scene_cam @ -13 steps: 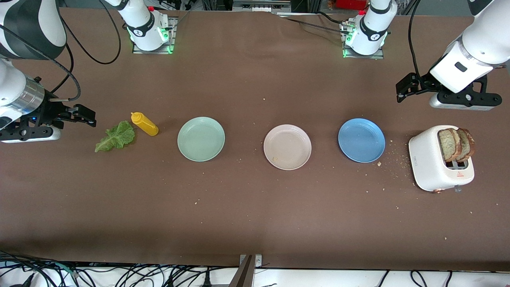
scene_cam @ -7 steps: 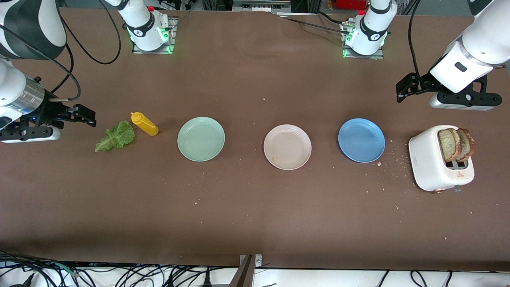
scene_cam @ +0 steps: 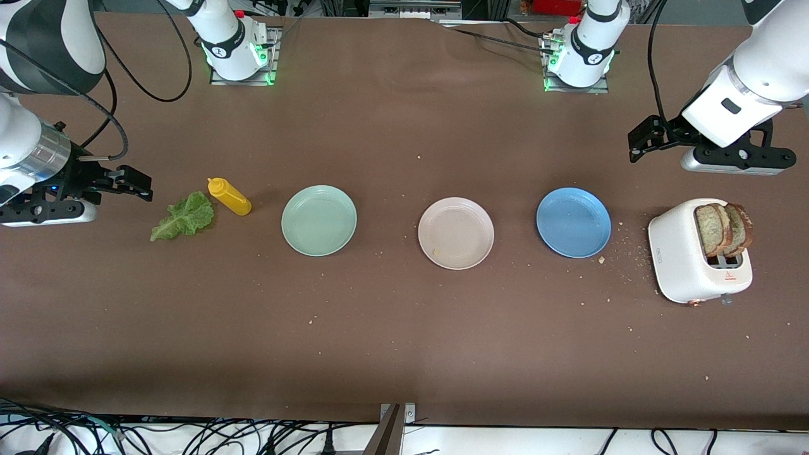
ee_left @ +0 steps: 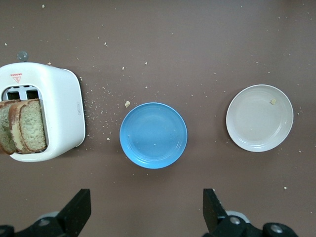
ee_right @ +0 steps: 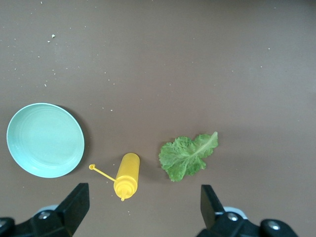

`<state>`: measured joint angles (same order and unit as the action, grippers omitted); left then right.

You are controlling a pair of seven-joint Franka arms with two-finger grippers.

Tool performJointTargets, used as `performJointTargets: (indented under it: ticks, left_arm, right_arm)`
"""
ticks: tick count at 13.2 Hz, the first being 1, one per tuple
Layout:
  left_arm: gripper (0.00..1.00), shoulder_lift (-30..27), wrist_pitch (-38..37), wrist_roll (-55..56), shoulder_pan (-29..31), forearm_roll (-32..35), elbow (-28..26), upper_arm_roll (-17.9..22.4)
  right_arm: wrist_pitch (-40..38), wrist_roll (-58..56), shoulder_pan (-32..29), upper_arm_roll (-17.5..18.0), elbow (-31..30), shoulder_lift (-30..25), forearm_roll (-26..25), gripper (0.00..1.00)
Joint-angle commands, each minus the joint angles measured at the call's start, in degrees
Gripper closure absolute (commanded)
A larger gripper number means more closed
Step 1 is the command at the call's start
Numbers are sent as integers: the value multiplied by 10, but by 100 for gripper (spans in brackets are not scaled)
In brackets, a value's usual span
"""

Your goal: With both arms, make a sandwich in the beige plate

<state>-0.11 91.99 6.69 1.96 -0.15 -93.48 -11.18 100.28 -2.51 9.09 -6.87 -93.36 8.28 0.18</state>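
The beige plate [scene_cam: 456, 232] sits empty at the table's middle, and it also shows in the left wrist view [ee_left: 259, 118]. Two toasted bread slices [scene_cam: 723, 229] stand in the white toaster [scene_cam: 682, 265] at the left arm's end, and they show in the left wrist view [ee_left: 22, 126]. The lettuce leaf [scene_cam: 183, 216] lies flat at the right arm's end, also in the right wrist view [ee_right: 187, 155]. My left gripper [scene_cam: 639, 140] hangs open and empty over bare table by the toaster [ee_left: 146, 210]. My right gripper [scene_cam: 140, 185] hangs open and empty over bare table beside the lettuce [ee_right: 143, 205].
A mint green plate [scene_cam: 318, 220] and a blue plate [scene_cam: 573, 222] flank the beige plate. A yellow squeeze bottle [scene_cam: 229, 196] lies on its side between the lettuce and the mint plate. Crumbs are scattered round the toaster.
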Motion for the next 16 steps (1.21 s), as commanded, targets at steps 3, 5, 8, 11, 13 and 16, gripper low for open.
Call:
performJointTargets:
  ticks: [3, 5, 8, 11, 13, 16]
  left_arm:
    - [0, 2, -6, -13, 3, -13, 8, 1]
    - [0, 2, -6, -13, 3, -13, 8, 1]
    - [0, 2, -6, -13, 3, -13, 8, 1]
    - [0, 2, -6, -13, 3, -13, 8, 1]
    - [0, 2, -6, -13, 3, -13, 8, 1]
    - [0, 2, -6, -13, 3, -13, 8, 1]
  right_arm:
    - [-3, 6, 4, -2, -1, -1, 3, 0]
    - [-4, 6, 4, -2, -2, -1, 3, 0]
    - [-7, 50, 13, -1, -2, -1, 2, 0]
    - [-7, 51, 13, -1, -3, -1, 2, 0]
    - [-7, 51, 13, -1, -2, -1, 2, 0]
    - [-7, 50, 13, -1, -3, -1, 2, 0]
